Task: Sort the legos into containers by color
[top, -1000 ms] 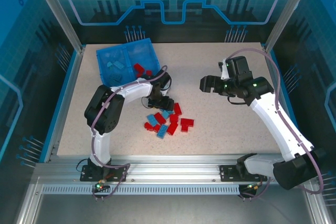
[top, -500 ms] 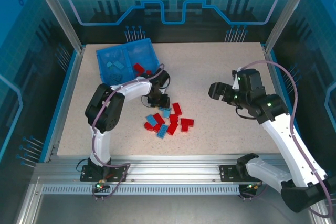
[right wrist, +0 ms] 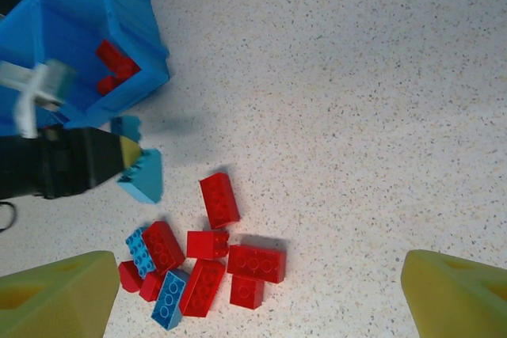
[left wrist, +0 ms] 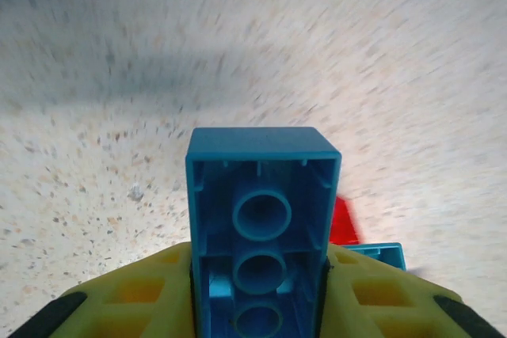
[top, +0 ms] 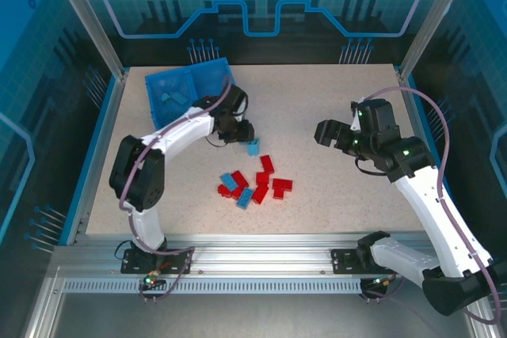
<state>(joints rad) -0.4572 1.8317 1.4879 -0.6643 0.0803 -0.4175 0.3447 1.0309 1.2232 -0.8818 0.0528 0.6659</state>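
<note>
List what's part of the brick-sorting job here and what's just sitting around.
Part of the job:
- blue brick, clamped in the left gripper
- pile of red and blue bricks on the table
- blue tray, some bricks already inside

Just around:
- right gripper, open, holding nothing
- metal rail at the near edge
- back panel

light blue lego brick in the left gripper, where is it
In the top view, the light blue plastic lego brick is clamped in the left gripper, between the shallow blue tray and the pile of red and blue bricks.
</note>
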